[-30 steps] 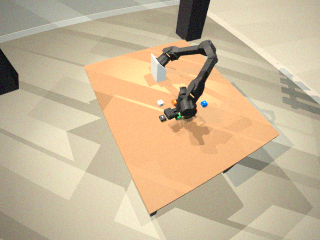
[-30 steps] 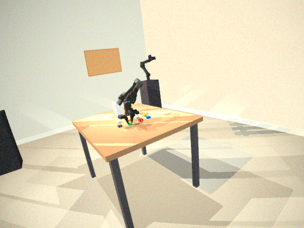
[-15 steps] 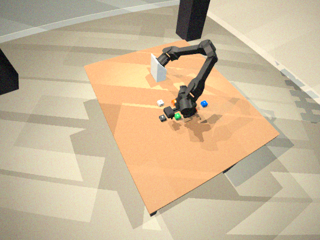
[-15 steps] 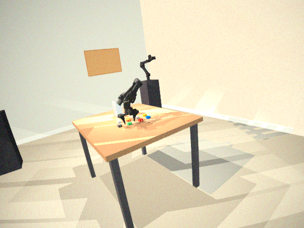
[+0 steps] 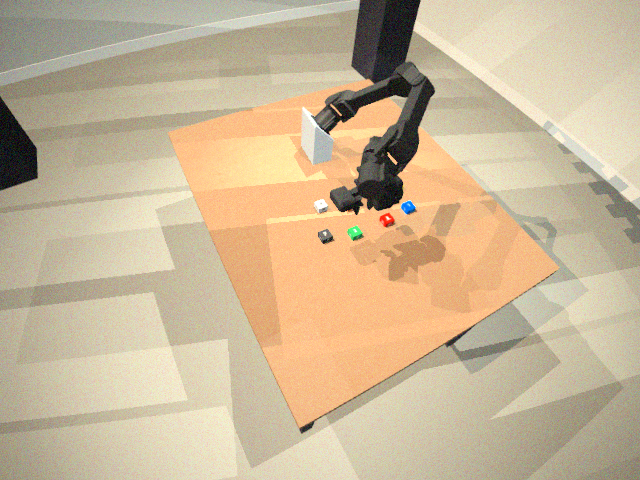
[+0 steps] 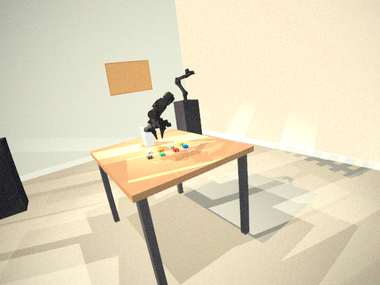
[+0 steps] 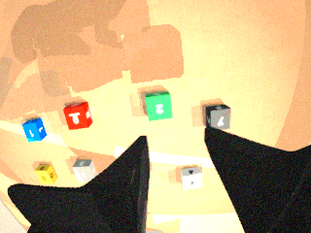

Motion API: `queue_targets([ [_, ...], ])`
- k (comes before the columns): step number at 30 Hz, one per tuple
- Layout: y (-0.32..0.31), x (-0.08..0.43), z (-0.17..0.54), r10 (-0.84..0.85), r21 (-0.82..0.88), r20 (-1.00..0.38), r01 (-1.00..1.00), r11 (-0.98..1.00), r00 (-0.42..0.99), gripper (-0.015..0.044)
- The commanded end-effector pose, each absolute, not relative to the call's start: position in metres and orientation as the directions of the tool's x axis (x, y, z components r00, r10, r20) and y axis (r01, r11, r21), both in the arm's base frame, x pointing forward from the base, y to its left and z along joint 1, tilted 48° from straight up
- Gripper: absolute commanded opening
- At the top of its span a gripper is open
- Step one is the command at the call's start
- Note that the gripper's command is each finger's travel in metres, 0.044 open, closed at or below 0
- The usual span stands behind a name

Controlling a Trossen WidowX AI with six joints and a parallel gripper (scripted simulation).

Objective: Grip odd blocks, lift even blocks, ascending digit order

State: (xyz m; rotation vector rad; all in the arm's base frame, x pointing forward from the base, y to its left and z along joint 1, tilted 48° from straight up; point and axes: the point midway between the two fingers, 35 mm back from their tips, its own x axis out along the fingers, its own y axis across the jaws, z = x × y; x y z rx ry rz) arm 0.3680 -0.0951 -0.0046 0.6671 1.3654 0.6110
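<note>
From the top, the white block point(image 5: 321, 206) point(image 6: 148, 152) point(image 7: 191, 178), black block point(image 5: 325, 236) point(image 6: 149, 157) point(image 7: 218, 116), green block point(image 5: 354, 232) point(image 6: 162, 154) point(image 7: 158, 106), red block point(image 5: 386, 219) point(image 6: 175, 149) point(image 7: 78, 116) and blue block point(image 5: 408, 207) point(image 6: 184, 146) point(image 7: 34, 129) are visible on the table point(image 5: 310, 310) point(image 6: 171, 171) point(image 7: 243, 58). Their digits are too small to read here. The gripper point(image 5: 362, 207) point(image 6: 159, 138) point(image 7: 177, 138) hangs near the white block. A white box point(image 5: 316, 139) point(image 6: 148, 136) stands upright near the arm's rear part; whether it contains anything cannot be told.

In the exterior view, the gripper points down above the table, fingers apart and clear of the blocks. An orange block point(image 6: 160, 150), gray block point(image 6: 171, 147) point(image 7: 85, 170) and yellow block point(image 6: 180, 143) point(image 7: 46, 174) also show, sitting among the others. A tan board point(image 6: 129, 77) hangs on the wall; no writing can be made out on it.

In the wrist view, the gripper is partly open, with nothing in its grasp. The green block rests beyond the fingertips and reads 2. The black block carries a mark like a 7. The red block's digit could be 6 or 9. The digits on the blue, yellow, gray and white blocks are too blurred to read surely.
</note>
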Motion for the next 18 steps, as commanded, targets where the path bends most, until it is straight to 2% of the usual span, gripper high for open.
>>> queue_targets([
  [1,-0.092,0.367,-0.001,0.738,0.739,-0.669,-0.022,0.673,0.087,0.0120],
  [9,-0.088,0.363,0.005,0.738,0.739,-0.669,-0.021,0.673,0.087,0.0120],
  [18,-0.028,0.297,0.071,0.739,0.741,-0.668,-0.018,0.671,0.084,0.0120],
])
